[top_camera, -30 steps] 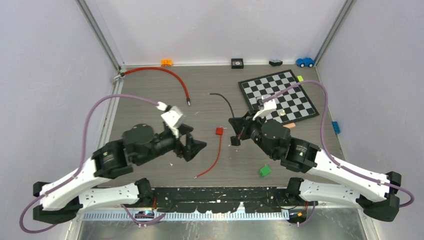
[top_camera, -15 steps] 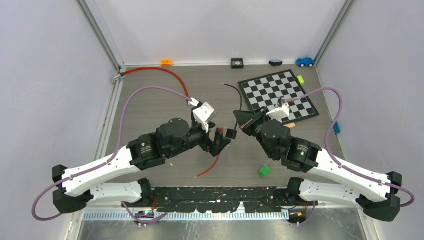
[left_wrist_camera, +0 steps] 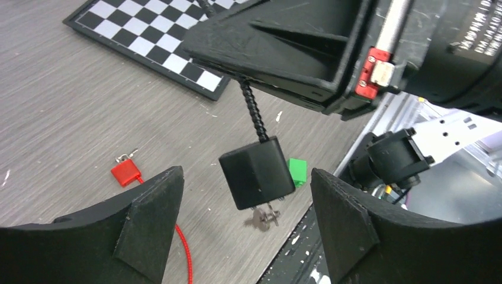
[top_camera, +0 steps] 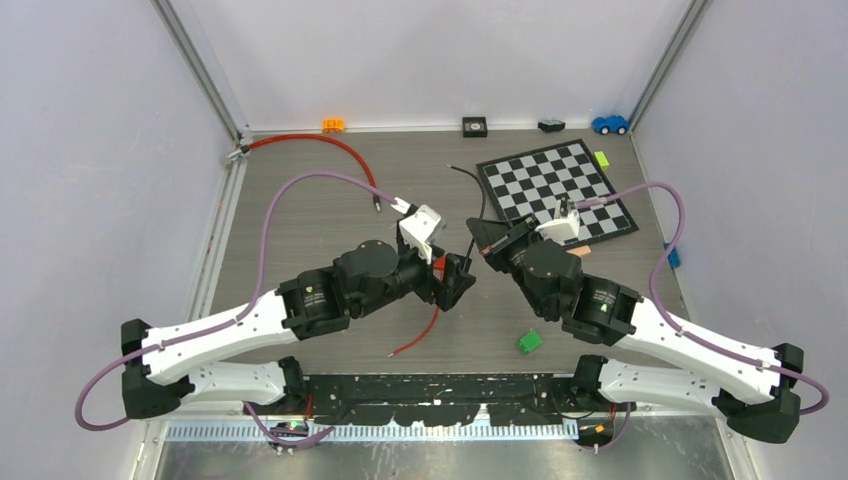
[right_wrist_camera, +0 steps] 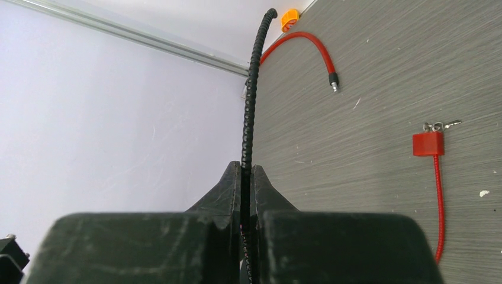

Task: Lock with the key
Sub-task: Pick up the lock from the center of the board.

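A grey wood-grain table (top_camera: 300,220) sits inside pale, plain walls, with a chessboard (top_camera: 556,190) at its far right side.

Just in front of the chessboard's near-left corner, the two arms meet. The right gripper (right_wrist_camera: 245,177) is pressed together on a black cable (right_wrist_camera: 248,106), whose free end stands up loose above the fingers. Below that grip hangs the black lock body (left_wrist_camera: 256,171), off the table. The left gripper (left_wrist_camera: 245,177) is spread wide, with a finger on either side of the body and touching nothing. The key (left_wrist_camera: 263,217) pokes out of the body's underside.

A red cable lock (left_wrist_camera: 125,171) lies on the table further left of the chessboard, and a green block (left_wrist_camera: 298,170) lies nearer the arm bases.

This looks like the approach to the key. The left fingers probably need to drop lower, close on the key's head and turn it.

White print on the right arm's housing is too blurred to read.
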